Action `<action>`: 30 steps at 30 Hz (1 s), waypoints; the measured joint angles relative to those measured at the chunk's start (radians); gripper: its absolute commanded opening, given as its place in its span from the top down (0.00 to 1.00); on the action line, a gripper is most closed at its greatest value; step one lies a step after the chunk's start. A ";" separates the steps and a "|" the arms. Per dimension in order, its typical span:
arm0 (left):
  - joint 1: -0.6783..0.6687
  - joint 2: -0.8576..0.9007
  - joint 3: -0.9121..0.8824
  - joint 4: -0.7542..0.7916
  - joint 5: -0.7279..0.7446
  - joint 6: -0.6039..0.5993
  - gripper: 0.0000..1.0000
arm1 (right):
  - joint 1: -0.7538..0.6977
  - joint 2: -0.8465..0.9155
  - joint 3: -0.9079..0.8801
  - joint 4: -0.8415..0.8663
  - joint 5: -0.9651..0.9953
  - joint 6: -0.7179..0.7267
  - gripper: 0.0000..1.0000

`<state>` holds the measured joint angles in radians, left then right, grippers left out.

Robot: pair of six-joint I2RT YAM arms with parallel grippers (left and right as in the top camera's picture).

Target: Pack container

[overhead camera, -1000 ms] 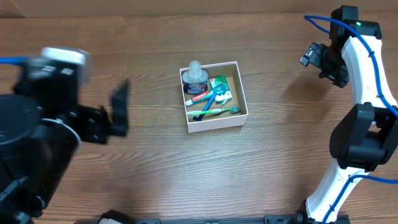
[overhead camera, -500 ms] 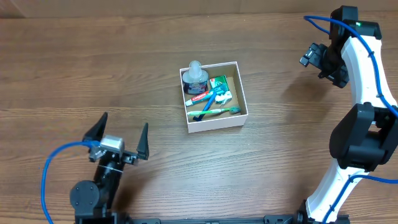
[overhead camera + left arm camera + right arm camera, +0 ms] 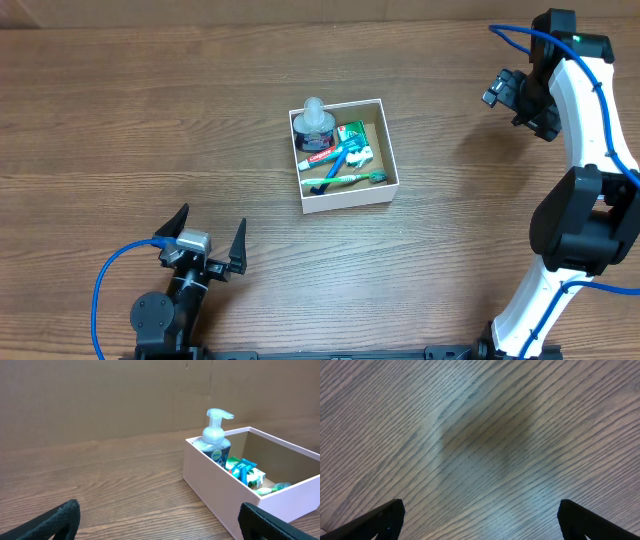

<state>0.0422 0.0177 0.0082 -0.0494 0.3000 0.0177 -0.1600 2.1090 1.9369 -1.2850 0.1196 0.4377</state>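
The container (image 3: 347,199) is a square white box with a brown inside, at the table's middle. It holds a pump soap bottle (image 3: 313,122), a toothpaste tube (image 3: 325,155), a blue toothbrush (image 3: 338,160), a green toothbrush (image 3: 345,180) and a green packet (image 3: 353,134). The left wrist view shows the container (image 3: 210,480) with the soap bottle (image 3: 216,440) upright in its far left corner. My left gripper (image 3: 208,243) is open and empty, low at the front left, well apart from the box. My right gripper (image 3: 505,90) is open and empty at the far right, above bare wood.
The table is brown wood grain (image 3: 150,130). A brown cardboard wall (image 3: 100,400) stands behind the table in the left wrist view. The right arm's white links (image 3: 590,130) rise along the right edge, with blue cables.
My left arm has drawn back and down toward the front left edge, away from the box, with its gripper still open. The right arm and the container's contents have not moved.
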 measured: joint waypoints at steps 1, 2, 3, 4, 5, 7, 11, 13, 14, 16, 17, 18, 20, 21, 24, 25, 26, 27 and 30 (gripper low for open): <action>0.000 0.000 0.000 0.000 0.000 0.000 0.00 | 0.000 0.000 0.000 0.000 0.000 0.000 0.00; 0.000 0.000 0.000 0.000 0.000 0.000 0.00 | 0.000 0.000 0.000 0.000 0.000 0.000 0.00; 0.000 0.000 0.000 0.000 0.000 0.000 0.00 | 0.000 0.000 0.000 0.000 0.000 0.000 0.00; 0.000 0.000 0.000 0.000 0.000 0.000 0.00 | 0.000 0.000 0.000 0.000 0.000 0.000 0.00; 0.000 0.000 0.000 0.000 0.000 0.000 0.00 | 0.000 0.000 0.000 0.000 0.000 0.000 0.00; 0.000 0.000 0.000 0.000 0.000 0.000 0.00 | 0.000 0.000 0.000 0.000 0.000 0.000 0.00; 0.000 0.000 0.000 0.000 0.000 0.000 0.00 | 0.013 -0.001 0.000 0.000 0.001 0.000 0.00; 0.000 0.000 0.000 0.000 0.000 0.000 0.00 | 0.082 -0.068 -0.008 0.000 0.008 0.000 0.00; 0.000 0.000 0.000 0.000 0.000 0.000 0.00 | 0.113 -0.113 -0.013 0.010 0.024 0.000 0.00; 0.000 0.000 0.000 0.000 0.000 0.000 0.00 | 0.231 -0.348 -0.052 0.189 0.038 0.002 0.00; 0.000 -0.001 0.000 0.001 0.000 0.000 0.00 | 0.281 -0.470 -0.122 0.383 0.042 0.005 0.00; 0.000 -0.002 0.000 0.000 0.000 0.000 0.00 | 0.336 -0.608 -0.207 0.530 0.042 0.004 0.00; 0.000 -0.003 0.000 0.001 0.000 0.000 0.00 | 0.370 -0.888 -0.527 0.971 0.042 0.005 0.00; 0.000 -0.005 0.000 0.000 0.000 -0.001 0.00 | 0.369 -1.065 -0.801 1.147 0.033 0.006 0.00; 0.000 -0.005 0.000 0.000 0.000 -0.003 0.00 | 0.308 -1.370 -1.328 1.414 0.018 0.007 0.00; 0.000 -0.005 0.000 0.000 0.000 -0.004 0.00 | 0.277 -1.461 -1.447 1.425 0.022 0.006 0.00; 0.000 -0.005 0.000 0.000 0.000 -0.004 0.00 | 0.264 -1.515 -1.509 1.431 0.022 0.006 0.00; 0.000 -0.005 0.000 0.000 0.000 -0.004 0.00 | 0.258 -1.554 -1.547 1.438 0.022 -0.003 0.00; 0.000 -0.005 0.000 0.000 0.000 -0.004 0.00 | 0.256 -1.682 -1.651 1.446 0.018 -0.085 0.00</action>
<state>0.0422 0.0128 0.0078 -0.0490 0.3000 0.0139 0.0963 0.4271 0.2863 0.1612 0.1375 0.3531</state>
